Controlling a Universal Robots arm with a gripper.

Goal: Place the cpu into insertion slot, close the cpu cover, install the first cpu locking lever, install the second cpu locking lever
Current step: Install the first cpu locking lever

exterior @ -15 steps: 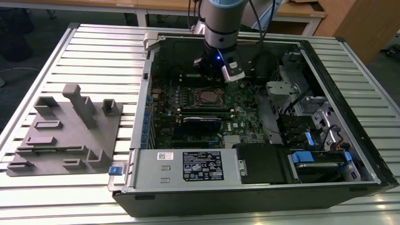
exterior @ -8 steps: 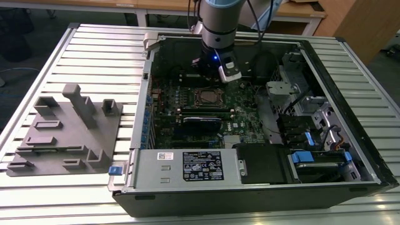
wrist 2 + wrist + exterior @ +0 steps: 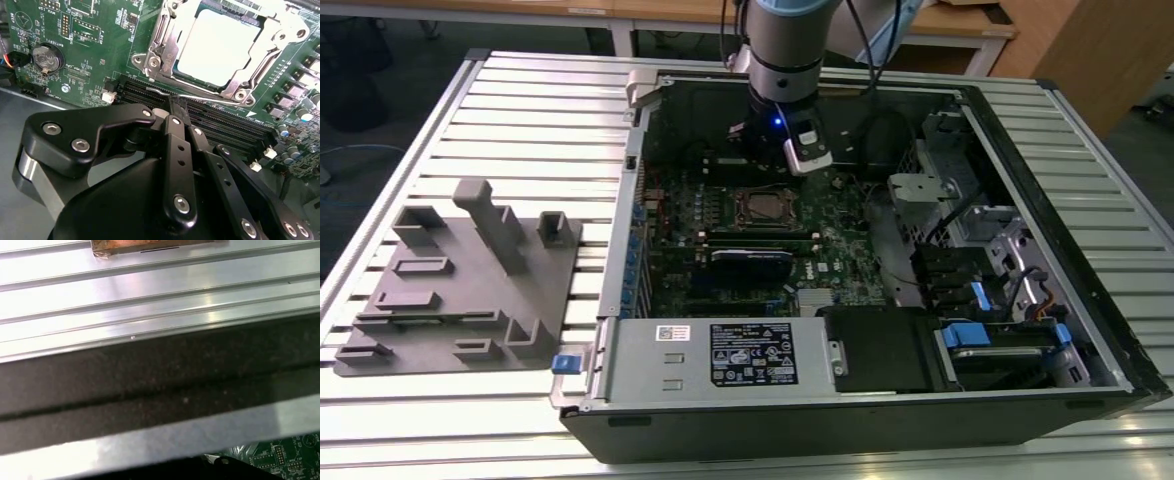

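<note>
Beside the socket, my pincer is hanging over the memory slots, fingers together. The cpu is sitting framed by the cpu cover, with a coin battery lying nearby.

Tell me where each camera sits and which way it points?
Exterior view: high off the arm, looking down on the open case on the table; the arm reaches in.
Second wrist view: rides on the arm, looking past the black gripper at the board and the cpu framed by its cover.
First wrist view: rides on the arm, looking across the dark case edge to the table.
Shared: exterior and second wrist views both show the cpu and board.
</note>
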